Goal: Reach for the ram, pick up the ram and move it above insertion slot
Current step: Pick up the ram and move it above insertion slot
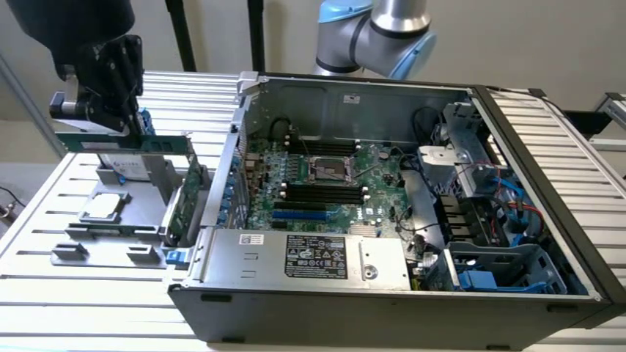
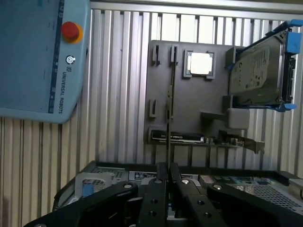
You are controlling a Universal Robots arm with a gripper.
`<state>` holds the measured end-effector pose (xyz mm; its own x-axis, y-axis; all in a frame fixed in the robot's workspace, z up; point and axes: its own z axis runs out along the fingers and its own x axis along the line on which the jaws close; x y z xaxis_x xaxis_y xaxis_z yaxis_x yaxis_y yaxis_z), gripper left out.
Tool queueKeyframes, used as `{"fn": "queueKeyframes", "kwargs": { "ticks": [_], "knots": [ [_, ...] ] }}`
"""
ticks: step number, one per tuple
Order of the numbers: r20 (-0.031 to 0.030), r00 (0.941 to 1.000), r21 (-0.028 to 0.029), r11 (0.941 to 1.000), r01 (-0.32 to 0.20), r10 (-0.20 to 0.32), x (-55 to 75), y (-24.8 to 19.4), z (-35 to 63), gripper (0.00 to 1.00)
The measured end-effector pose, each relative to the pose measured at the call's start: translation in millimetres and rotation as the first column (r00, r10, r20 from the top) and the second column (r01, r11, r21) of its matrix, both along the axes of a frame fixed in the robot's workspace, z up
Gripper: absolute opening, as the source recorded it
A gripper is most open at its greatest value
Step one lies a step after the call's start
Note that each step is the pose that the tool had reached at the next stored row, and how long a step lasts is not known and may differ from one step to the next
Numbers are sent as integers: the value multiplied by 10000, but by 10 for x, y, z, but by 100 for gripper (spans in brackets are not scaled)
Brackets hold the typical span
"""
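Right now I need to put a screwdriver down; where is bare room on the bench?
Bare slats on the bench in front of the grey parts holder, beside the computer case. Crowded: the holder, where the end effector grips the ram above.

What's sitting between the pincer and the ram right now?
Nothing: the pincer is shut on the ram, as the wrist view shows.

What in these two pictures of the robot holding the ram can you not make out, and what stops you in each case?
- Exterior view: where the claw grips the ram is covered by the dark claw body.
- Wrist view: the ram is edge-on, so its chips are unseen.
- Exterior view: the arm is cut off by the top edge.
- Wrist view: the hard drive label print is too small to read.
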<state>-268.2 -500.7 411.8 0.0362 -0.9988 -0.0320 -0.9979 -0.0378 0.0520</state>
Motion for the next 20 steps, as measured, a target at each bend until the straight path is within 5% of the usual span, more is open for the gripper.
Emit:
{"fn": "queueKeyframes", "kwargs": {
  "ticks": [20],
  "knots": [
    [0, 10000, -1, 10000, 1, -1, 436, 383, 3, 13]
  ]
}}
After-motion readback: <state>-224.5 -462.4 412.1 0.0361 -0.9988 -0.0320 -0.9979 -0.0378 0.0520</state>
